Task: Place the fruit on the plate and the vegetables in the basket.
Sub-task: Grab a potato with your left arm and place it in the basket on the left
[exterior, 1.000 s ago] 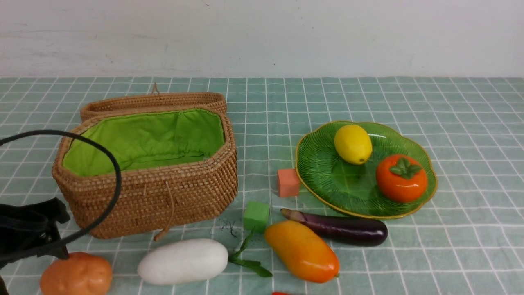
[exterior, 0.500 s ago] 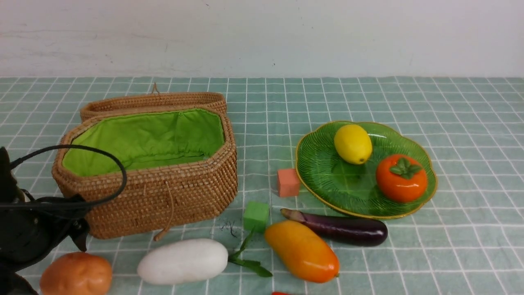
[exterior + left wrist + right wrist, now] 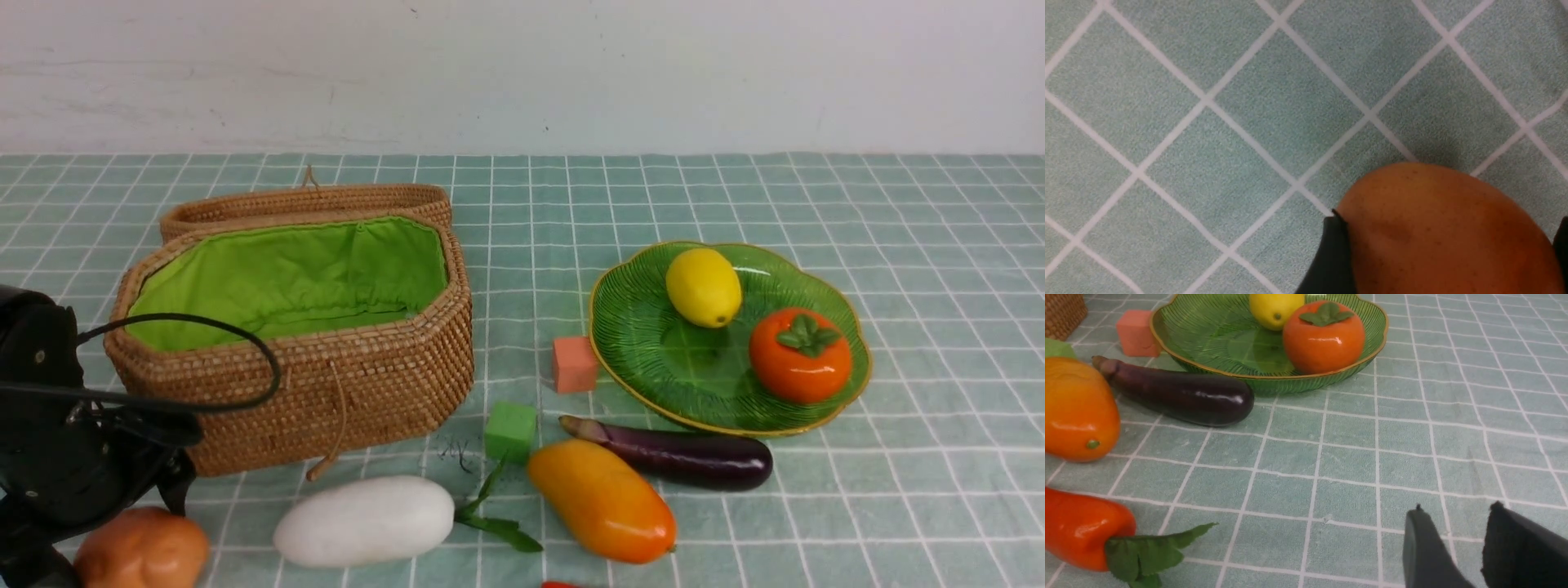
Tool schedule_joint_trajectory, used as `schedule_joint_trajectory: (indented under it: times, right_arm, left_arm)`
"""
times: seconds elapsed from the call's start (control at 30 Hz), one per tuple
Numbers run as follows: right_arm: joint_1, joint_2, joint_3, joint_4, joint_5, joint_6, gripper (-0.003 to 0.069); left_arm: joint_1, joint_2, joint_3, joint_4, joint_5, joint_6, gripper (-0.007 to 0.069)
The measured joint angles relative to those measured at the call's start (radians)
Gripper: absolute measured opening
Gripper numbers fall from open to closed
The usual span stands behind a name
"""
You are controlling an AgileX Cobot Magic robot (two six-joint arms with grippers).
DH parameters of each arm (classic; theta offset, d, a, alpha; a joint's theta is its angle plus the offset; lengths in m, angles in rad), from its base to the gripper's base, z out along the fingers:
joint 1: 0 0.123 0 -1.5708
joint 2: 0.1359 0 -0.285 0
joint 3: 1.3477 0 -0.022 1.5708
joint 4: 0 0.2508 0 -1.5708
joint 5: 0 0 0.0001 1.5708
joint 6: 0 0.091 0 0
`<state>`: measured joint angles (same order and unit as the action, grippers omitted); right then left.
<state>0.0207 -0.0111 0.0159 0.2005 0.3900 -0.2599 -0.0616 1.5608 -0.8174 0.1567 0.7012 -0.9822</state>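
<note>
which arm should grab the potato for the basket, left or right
Left. The left tool straddles the potato near the basket; the right tool hangs empty over cloth near the plate, far off.

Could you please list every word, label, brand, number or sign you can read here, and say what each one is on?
None: no text is readable in any view. The wicker basket, green plate, lemon, persimmon, mango, eggplant, white radish, potato, pink cube, green cube and checked tablecloth look unmarked. Small dark marks on the cloth by the green cube form no letters.
</note>
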Motion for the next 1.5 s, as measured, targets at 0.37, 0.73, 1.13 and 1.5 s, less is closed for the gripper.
schedule_joint_trajectory:
  times: [0.37, 0.73, 1.13, 1.5]
  right_arm:
    - [0.000, 0.000, 0.000, 0.000, 0.000, 0.000, 0.0241]
    - [0.000, 0.000, 0.000, 0.000, 0.000, -0.002, 0.0241]
    - [0.000, 0.000, 0.000, 0.000, 0.000, -0.002, 0.0241]
    - [0.000, 0.000, 0.000, 0.000, 0.000, -0.002, 0.0241]
  left_arm:
    - [0.000, 0.000, 0.000, 0.000, 0.012, 0.022, 0.0612]
    - [0.000, -0.003, -0.003, -0.032, 0.040, 0.114, 0.0609]
    - [0.000, -0.206, 0.013, -0.049, 0.127, 0.207, 0.0573]
    - [0.000, -0.462, 0.014, -0.054, 0.113, 0.323, 0.0563]
